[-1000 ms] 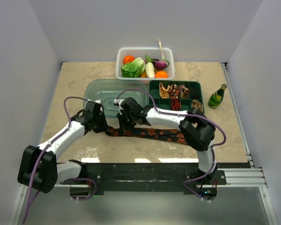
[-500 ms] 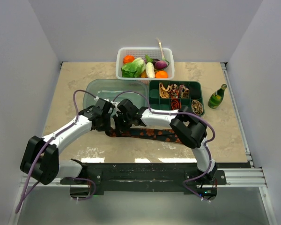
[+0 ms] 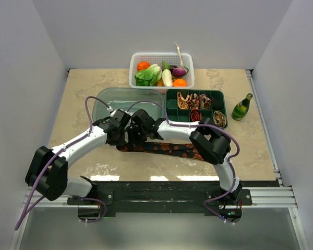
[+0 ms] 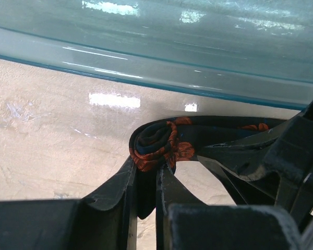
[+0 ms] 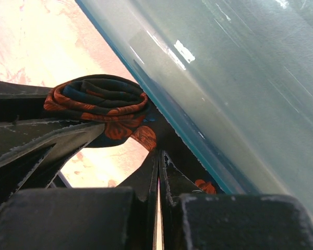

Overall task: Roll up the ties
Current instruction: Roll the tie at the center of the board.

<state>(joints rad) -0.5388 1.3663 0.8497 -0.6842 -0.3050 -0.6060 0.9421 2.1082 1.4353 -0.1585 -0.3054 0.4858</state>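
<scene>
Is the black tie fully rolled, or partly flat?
Partly rolled: the tie has a small coil at its end, in the left gripper; the rest lies flat on the table.

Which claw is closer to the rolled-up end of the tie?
Left: the left gripper clamps the tie roll between its fingers. The right gripper sits shut just beside that roll.

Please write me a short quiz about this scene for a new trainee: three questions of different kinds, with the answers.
1. True or false: the bottle lies in the basket.
2. The rolled end of the tie lies nearest to: A the clear lid, B the bottle, C the basket.
3. Fill in: the left gripper is shut on the ____.
Key: 1 false; 2 A; 3 tie.
</scene>
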